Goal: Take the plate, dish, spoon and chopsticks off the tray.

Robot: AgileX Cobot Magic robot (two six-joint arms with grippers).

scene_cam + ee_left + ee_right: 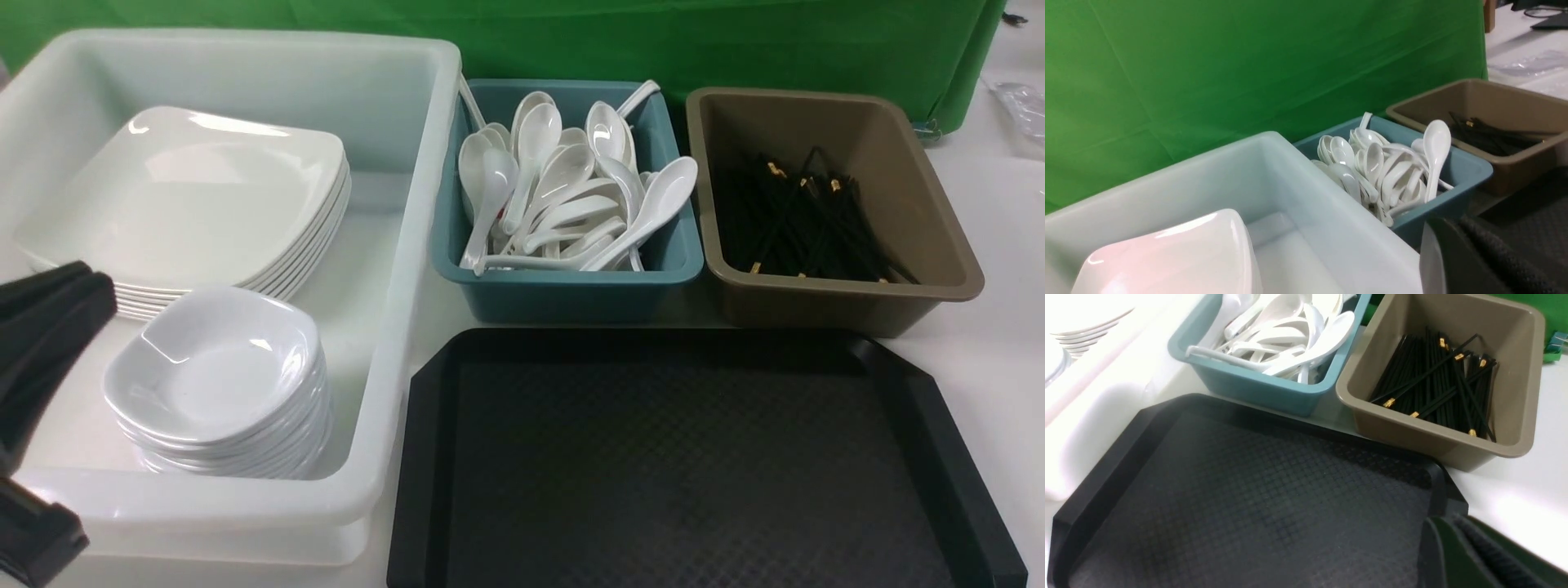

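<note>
The black tray (424,457) lies at the front right with nothing on it, and its bare textured floor fills the right wrist view (1106,490). A stack of white square plates (188,188) sits in the white bin, with a stack of small dishes (212,359) in front of it. White spoons (563,196) are piled in the teal bin, and black chopsticks (808,220) lie in the brown bin. My left gripper (86,294) hovers at the white bin's left side, shut and empty. My right gripper (1453,539) is over the tray's corner, jaws together, holding nothing.
The white bin (392,327) stands left of the tray. The teal bin (571,286) and the brown bin (857,302) stand side by side behind the tray. A green cloth (653,41) hangs along the back of the white table (1004,245).
</note>
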